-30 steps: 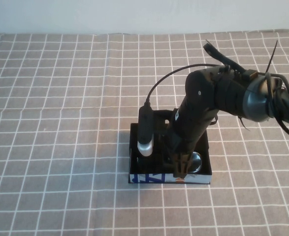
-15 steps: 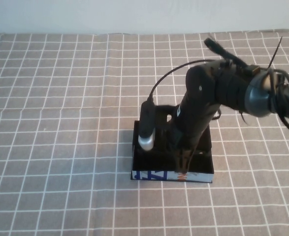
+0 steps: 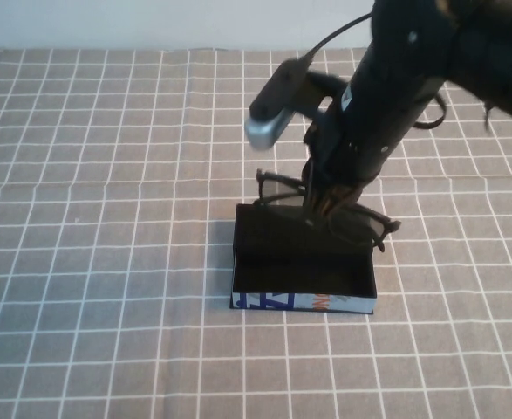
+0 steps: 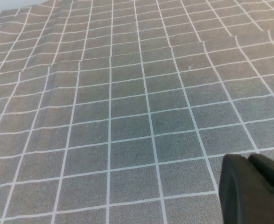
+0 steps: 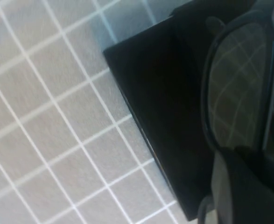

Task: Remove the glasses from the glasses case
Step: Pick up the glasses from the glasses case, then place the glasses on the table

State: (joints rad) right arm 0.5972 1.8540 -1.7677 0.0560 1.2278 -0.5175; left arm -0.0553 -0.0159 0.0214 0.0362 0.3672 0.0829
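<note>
Glasses [image 3: 360, 225] pinched in right gripper [image 3: 325, 208] — above glasses case [image 3: 301, 284], left gripper [image 4: 253, 189] over cloth, cannot tell.

High view overlooks the table; wrist views face downward, close.

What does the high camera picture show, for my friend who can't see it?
The right gripper holds black glasses in the air just above an open black glasses case. The case sits on a grey checked tablecloth. The left gripper is not in this picture.
</note>
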